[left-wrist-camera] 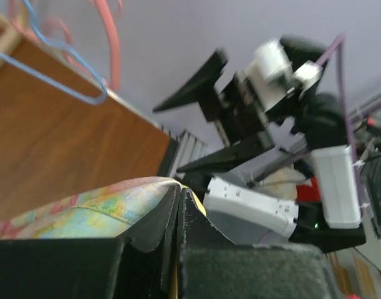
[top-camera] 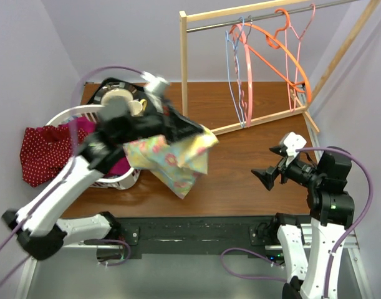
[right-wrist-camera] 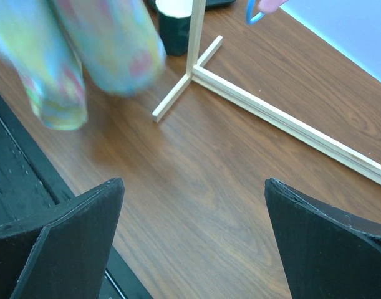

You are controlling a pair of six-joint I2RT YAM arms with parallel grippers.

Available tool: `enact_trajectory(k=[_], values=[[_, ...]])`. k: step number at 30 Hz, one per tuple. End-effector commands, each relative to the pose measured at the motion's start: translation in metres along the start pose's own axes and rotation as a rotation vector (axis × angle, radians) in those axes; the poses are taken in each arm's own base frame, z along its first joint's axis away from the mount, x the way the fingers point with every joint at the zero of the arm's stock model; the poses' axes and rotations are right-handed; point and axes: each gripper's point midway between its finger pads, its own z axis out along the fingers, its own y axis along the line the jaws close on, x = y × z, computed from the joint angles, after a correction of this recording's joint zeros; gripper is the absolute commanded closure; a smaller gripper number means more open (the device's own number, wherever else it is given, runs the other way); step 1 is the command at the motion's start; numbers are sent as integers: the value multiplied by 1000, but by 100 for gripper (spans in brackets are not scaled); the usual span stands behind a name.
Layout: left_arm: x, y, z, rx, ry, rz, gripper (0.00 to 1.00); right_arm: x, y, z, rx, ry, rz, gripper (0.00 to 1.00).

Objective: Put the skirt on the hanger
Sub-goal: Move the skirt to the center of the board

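A floral yellow-and-pastel skirt (top-camera: 171,159) hangs in the air above the table's left middle, held by my left gripper (top-camera: 193,129). In the left wrist view the gripper (left-wrist-camera: 179,193) is shut on the skirt's edge (left-wrist-camera: 84,212). My right gripper (top-camera: 265,176) is open and empty at the right, above bare table (right-wrist-camera: 196,187). The skirt shows blurred at the upper left of the right wrist view (right-wrist-camera: 84,56). Orange (top-camera: 274,53) and blue (top-camera: 234,68) hangers hang from the rail of a wooden rack (top-camera: 184,68) at the back right.
A white laundry basket (top-camera: 109,177) with a red dotted garment (top-camera: 43,152) and a pink one stands at the left. A dark tray with dishes (top-camera: 121,99) sits behind it. The rack's base bar (top-camera: 259,119) lies across the table's back.
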Motion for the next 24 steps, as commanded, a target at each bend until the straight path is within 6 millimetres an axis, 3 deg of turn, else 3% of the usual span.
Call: enact_trajectory(k=[1,3,7,8,9,12,14,15,18,21,23,24], values=[[60,22,46,-37,115,-1,100,5,2,-6,-4,46,-66,1],[80,41,57,-58,133,-17,100,12,4,-8,-9,73,-81,1],[127,103,84,-192,229,-38,100,27,6,-9,-38,127,-105,1],[132,110,91,-197,235,-41,100,30,6,-8,-55,137,-142,1],[152,127,101,-217,282,-65,100,36,12,-9,-82,157,-136,1],[176,141,126,-180,327,-110,100,49,27,-10,-187,171,-196,1],[180,137,141,-134,329,-128,100,56,35,-10,-247,170,-252,1],[196,140,149,-133,361,-136,100,60,37,-10,-261,174,-256,1],[210,141,163,-120,395,-145,100,72,44,-11,-317,187,-288,1],[207,151,163,-160,401,-123,100,84,57,-11,-406,175,-337,1],[200,165,153,-250,408,-75,82,88,59,-8,-434,150,-384,1],[182,163,145,-270,376,-47,74,93,62,-6,-453,142,-381,1]])
